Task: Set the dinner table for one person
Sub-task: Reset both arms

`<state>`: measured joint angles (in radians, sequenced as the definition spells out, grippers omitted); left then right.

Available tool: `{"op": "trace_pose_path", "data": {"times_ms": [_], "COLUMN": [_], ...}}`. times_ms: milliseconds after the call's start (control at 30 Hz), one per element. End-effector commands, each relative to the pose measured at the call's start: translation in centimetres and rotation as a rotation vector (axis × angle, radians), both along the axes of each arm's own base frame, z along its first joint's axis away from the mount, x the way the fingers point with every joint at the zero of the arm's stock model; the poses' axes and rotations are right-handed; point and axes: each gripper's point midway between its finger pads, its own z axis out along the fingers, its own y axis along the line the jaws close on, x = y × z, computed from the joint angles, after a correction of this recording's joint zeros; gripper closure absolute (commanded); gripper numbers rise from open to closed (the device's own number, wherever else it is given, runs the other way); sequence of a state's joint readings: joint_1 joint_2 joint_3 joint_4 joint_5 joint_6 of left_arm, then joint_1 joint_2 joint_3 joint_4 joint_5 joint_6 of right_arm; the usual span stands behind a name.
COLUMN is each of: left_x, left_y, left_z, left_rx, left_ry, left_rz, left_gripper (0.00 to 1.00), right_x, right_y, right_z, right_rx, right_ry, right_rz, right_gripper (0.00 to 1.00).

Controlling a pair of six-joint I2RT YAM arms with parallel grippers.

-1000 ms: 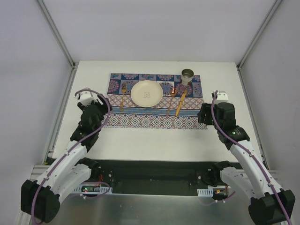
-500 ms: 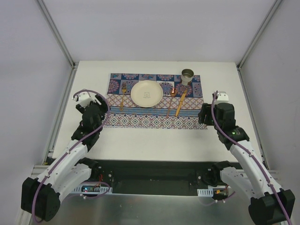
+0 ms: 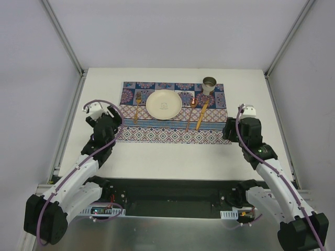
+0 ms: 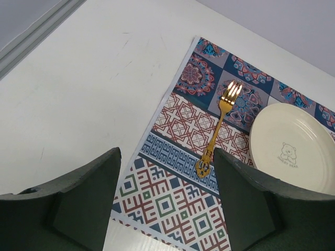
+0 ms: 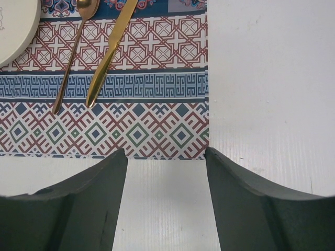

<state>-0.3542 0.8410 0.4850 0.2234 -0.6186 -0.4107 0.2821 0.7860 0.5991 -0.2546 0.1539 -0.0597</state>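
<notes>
On the white dinner table [image 3: 172, 157] lies a blue-and-red patterned placemat [image 3: 172, 135]. It carries a cream plate [image 3: 164, 103], a gold fork [image 3: 137, 111] to the plate's left, a copper spoon [image 3: 190, 114] and a gold knife [image 3: 201, 116] to its right, and a metal cup [image 3: 209, 84] at the far right corner. My left gripper [image 4: 167, 154] hovers open over the mat's near left corner, just short of the fork [image 4: 217, 133], and holds nothing. My right gripper [image 5: 165, 151] stands open and empty over the mat's near right corner [image 5: 199, 146], with the knife [image 5: 110, 55] and spoon [image 5: 73, 57] beyond it.
Aluminium frame rails [image 3: 68, 125] run along the table's left and right sides. Bare white tabletop [image 5: 267, 104] lies to the right of the mat and between the mat and the arm bases [image 3: 172, 201].
Both arms have drawn back a little toward the near edge. The jaws stand as wide as before, and nothing on the mat has moved.
</notes>
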Motion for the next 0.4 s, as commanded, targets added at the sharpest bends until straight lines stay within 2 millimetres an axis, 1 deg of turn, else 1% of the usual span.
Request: {"op": "trace_pose_path", "data": {"times_ms": [0, 100, 167, 233, 300, 367], "left_x": [0.12, 0.17, 0.30, 0.41, 0.37, 0.43], "left_y": [0.42, 0.39, 0.31, 0.27, 0.25, 0.12], "left_z": [0.58, 0.44, 0.41, 0.25, -0.07, 0.02], "left_rx": [-0.006, -0.008, -0.002, 0.004, -0.003, -0.012], "left_ry": [-0.030, -0.029, -0.024, -0.013, -0.007, -0.014], "left_rz": [0.036, 0.037, 0.033, 0.032, 0.035, 0.030], "left_gripper": [0.30, 0.30, 0.30, 0.30, 0.30, 0.29], "right_x": [0.70, 0.80, 0.73, 0.88, 0.78, 0.69], "right_y": [0.02, -0.04, -0.07, 0.17, 0.22, -0.02], "right_z": [0.99, 0.89, 0.39, 0.50, 0.33, 0.17], "right_rx": [0.017, 0.014, 0.019, 0.021, 0.019, 0.021], "right_ry": [-0.050, -0.053, -0.045, -0.047, -0.037, -0.040], "right_rz": [-0.023, -0.026, -0.034, -0.020, -0.016, -0.032], "right_gripper": [0.36, 0.37, 0.37, 0.38, 0.37, 0.36]}}
